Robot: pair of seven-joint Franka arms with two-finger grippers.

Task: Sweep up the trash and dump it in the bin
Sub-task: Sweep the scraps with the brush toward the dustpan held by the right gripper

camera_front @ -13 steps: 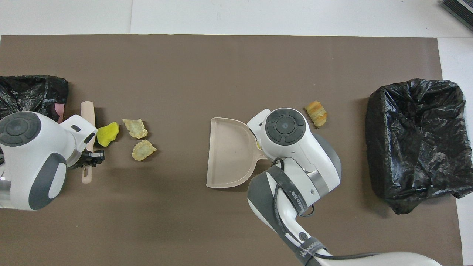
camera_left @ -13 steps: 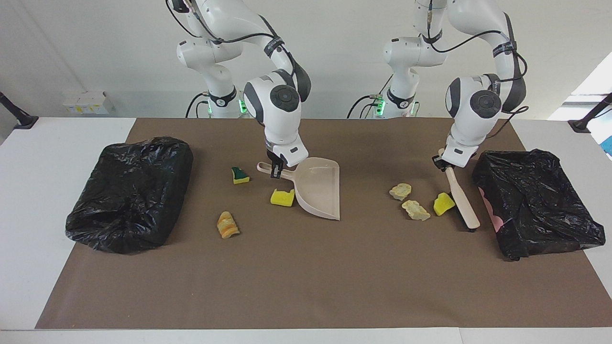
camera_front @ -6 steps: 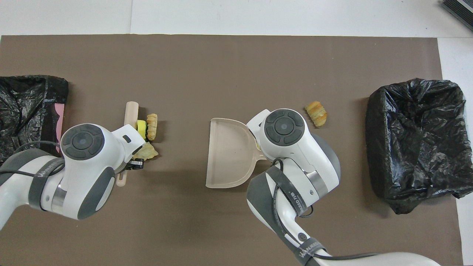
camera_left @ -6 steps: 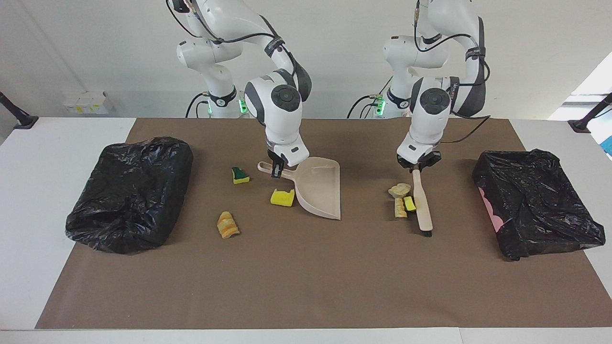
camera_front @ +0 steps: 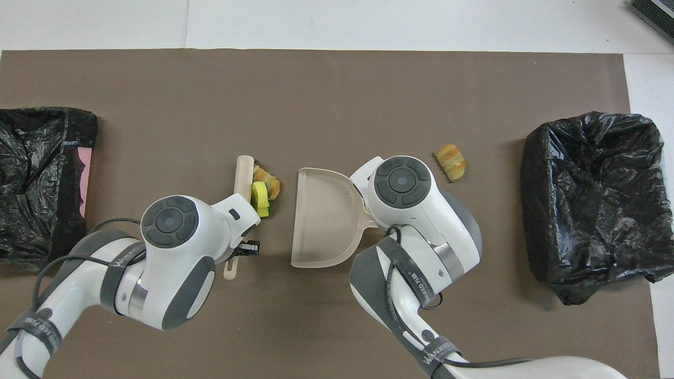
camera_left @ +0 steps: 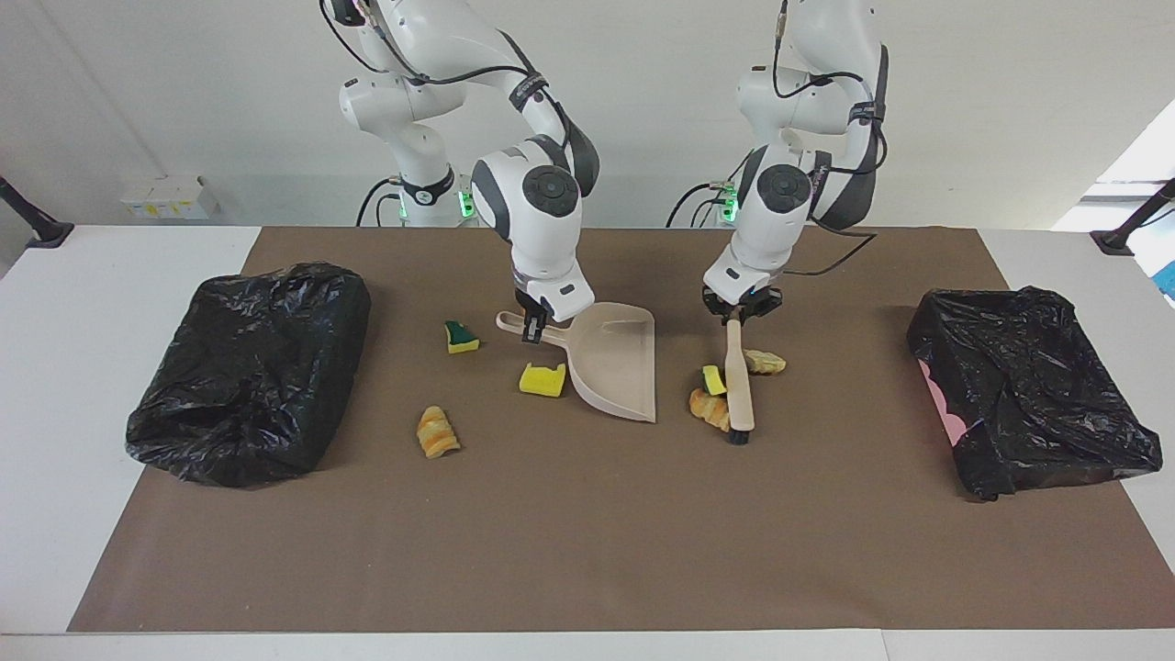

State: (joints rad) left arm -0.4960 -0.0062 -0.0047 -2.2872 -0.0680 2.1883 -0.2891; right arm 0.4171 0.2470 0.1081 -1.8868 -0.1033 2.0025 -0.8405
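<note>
My left gripper (camera_left: 734, 319) is shut on the handle of the beige hand brush (camera_left: 737, 386) (camera_front: 243, 176), bristles down on the mat. Against the brush, on the dustpan's side, lie a yellow scrap (camera_left: 713, 379) (camera_front: 260, 192) and an orange-brown scrap (camera_left: 710, 407) of trash. A tan scrap (camera_left: 765, 362) lies on the brush's other flank. My right gripper (camera_left: 531, 329) is shut on the handle of the beige dustpan (camera_left: 620, 367) (camera_front: 321, 216), whose mouth faces the brush. Its hand hides it in the overhead view.
More trash lies toward the right arm's end: a yellow scrap (camera_left: 542, 379) beside the pan, a green-faced one (camera_left: 461, 337) and an orange-brown one (camera_left: 437, 432) (camera_front: 451, 162). A black-bagged bin stands at each end (camera_left: 248, 367) (camera_left: 1028, 386).
My left arm has dragged the brush from beside its bin toward the dustpan, pushing two scraps along. The tan scrap has slipped past the brush. The dustpan has barely moved.
</note>
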